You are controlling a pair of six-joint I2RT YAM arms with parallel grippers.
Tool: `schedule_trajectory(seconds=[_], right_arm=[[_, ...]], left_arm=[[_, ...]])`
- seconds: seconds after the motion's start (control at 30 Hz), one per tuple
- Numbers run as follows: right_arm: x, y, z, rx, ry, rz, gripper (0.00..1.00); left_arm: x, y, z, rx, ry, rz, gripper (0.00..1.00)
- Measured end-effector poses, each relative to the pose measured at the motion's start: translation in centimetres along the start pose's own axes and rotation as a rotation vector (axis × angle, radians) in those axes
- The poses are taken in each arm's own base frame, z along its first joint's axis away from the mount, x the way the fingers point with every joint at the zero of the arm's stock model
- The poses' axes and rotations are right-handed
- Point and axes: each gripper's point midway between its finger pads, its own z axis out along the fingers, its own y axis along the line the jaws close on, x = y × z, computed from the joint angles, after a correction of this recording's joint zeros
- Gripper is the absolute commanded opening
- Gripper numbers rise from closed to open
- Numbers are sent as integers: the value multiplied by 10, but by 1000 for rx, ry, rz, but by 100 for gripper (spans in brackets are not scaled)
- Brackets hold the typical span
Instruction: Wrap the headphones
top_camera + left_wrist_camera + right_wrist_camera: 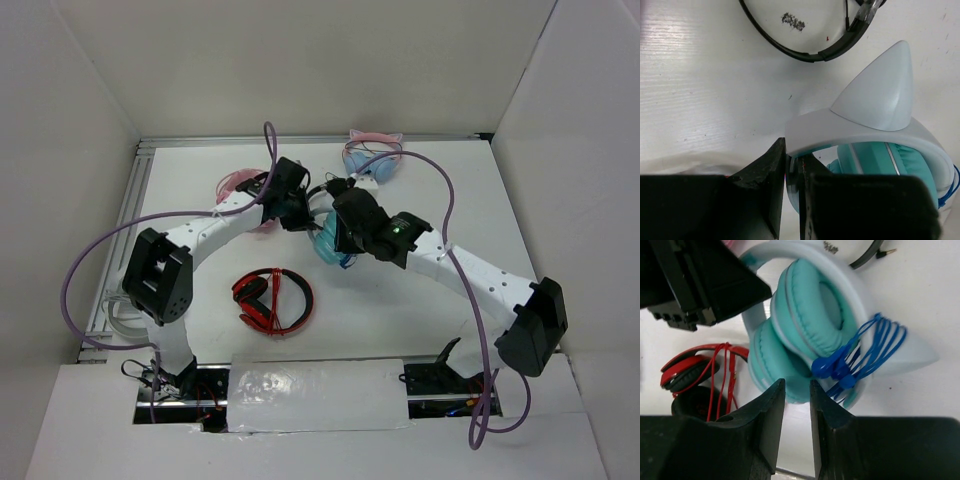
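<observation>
Left hand: I have the left gripper (792,162) clamped on the white headband of the headphones (870,160).
Right hand: my right gripper (797,390) has its jaws a narrow slit apart with nothing between them, just beside the teal cups.
Headphones: mid-table (400,320), between my two arms.
Cable: the blue cable (875,347) is bundled in loops across one cup.
Nearby: red headphones (273,300) lie closer to the bases.

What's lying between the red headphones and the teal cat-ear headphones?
Nothing. In the top view only a bare strip of white table separates the red over-ear headphones from the teal cat-ear headphones.
</observation>
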Motion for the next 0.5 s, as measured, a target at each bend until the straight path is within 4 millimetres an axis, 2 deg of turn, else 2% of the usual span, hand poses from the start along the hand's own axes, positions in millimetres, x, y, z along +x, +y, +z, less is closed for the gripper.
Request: schedule_trajectory(seconds=[0.13, 0.3, 0.37, 0.4, 0.43, 0.47, 0.5], right_arm=[[3, 4, -1, -25, 21, 9, 34], [3, 4, -1, -28, 22, 9, 35], [2, 6, -4, -45, 21, 2, 38], [0, 7, -7, -56, 16, -3, 46], [-3, 9, -12, -75, 7, -7, 75], [-6, 12, -18, -99, -3, -11, 84], [-10, 13, -24, -120, -17, -22, 87]], left_arm=[[-7, -7, 3, 37, -37, -3, 0], [-6, -5, 3, 56, -57, 7, 0], [-9, -5, 2, 61, -67, 16, 0], [-11, -5, 2, 62, -70, 16, 0], [-13, -5, 1, 62, -72, 14, 0], [-15, -4, 0, 58, -73, 10, 0], [-19, -3, -2, 56, -75, 4, 0]])
